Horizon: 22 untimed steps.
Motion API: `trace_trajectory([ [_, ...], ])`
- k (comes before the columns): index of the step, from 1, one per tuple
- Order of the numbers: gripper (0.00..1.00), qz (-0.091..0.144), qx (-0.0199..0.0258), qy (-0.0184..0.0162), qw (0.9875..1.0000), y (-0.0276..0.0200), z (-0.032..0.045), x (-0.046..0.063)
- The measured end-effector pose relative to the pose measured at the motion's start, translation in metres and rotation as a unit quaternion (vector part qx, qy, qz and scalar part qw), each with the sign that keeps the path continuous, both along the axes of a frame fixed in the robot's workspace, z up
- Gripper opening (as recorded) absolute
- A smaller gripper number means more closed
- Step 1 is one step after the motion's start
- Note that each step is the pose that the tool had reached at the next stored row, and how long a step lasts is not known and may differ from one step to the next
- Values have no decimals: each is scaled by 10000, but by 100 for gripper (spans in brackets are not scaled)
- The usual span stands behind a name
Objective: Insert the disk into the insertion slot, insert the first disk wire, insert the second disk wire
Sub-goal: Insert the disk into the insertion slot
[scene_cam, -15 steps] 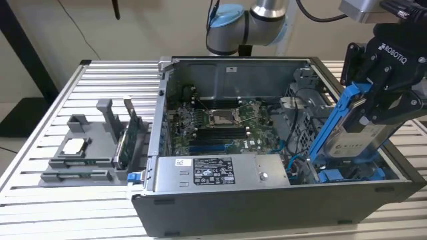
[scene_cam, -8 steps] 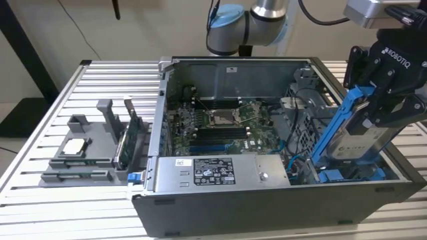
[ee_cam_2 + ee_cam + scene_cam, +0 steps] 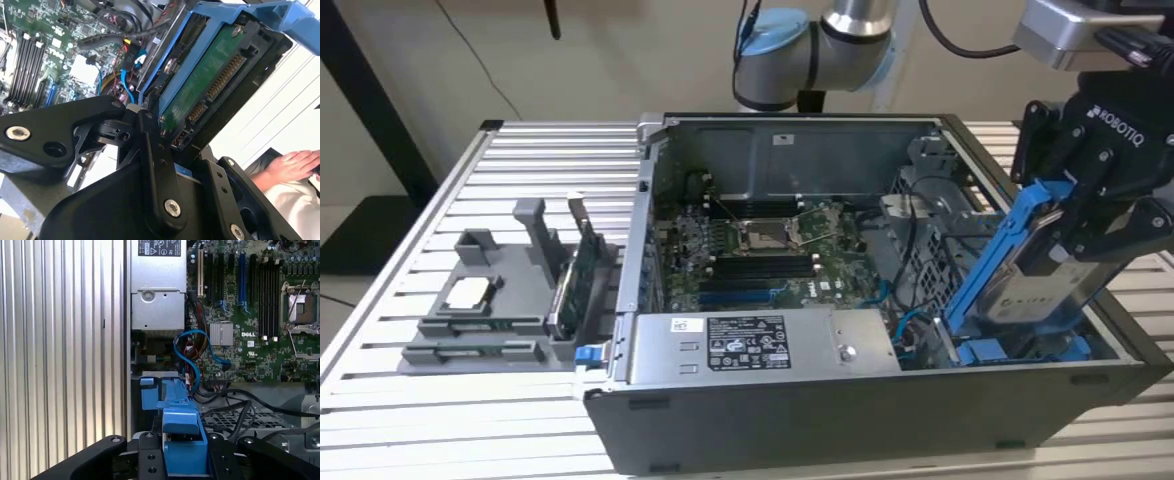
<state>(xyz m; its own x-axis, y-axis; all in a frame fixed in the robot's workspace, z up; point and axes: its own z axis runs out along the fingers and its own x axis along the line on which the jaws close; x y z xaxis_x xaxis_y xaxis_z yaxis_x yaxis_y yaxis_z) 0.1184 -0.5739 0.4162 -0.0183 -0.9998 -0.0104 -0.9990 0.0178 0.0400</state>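
My gripper [image 3: 1070, 232] is shut on the disk [image 3: 1037, 292], a silver-white drive in a bright blue carrier frame [image 3: 991, 262]. The disk hangs tilted, its lower end down at the insertion slot [image 3: 1014, 351] with blue rails in the front corner of the open computer case, at the exterior view's right. In the second wrist view the disk's green circuit side and connector [image 3: 207, 82] show between the black fingers [image 3: 152, 150]. In the first wrist view the blue carrier [image 3: 183, 436] sits between the fingers, just over the blue-railed slot [image 3: 152, 392]. Blue cables [image 3: 197, 350] lie loose beside the slot.
The open case [image 3: 854, 410] lies on a slatted metal table [image 3: 520, 160]. A grey labelled power-supply box [image 3: 747, 343] sits along the case's front wall, beside the motherboard [image 3: 761, 240]. A grey fixture with parts [image 3: 500, 300] stands at the exterior view's left. A person's hand [image 3: 295, 165] rests nearby.
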Motion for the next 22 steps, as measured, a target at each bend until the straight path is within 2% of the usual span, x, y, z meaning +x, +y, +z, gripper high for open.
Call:
trace_trajectory([
  [6,33,-7,0,2,10000,0,-63,1],
  [15,33,-16,0,7,10000,0,-222,1],
  [20,34,-16,-2,8,10000,0,-232,1],
  [21,40,-16,0,8,10000,0,-228,1],
  [22,40,-16,1,8,10000,0,-221,1],
])
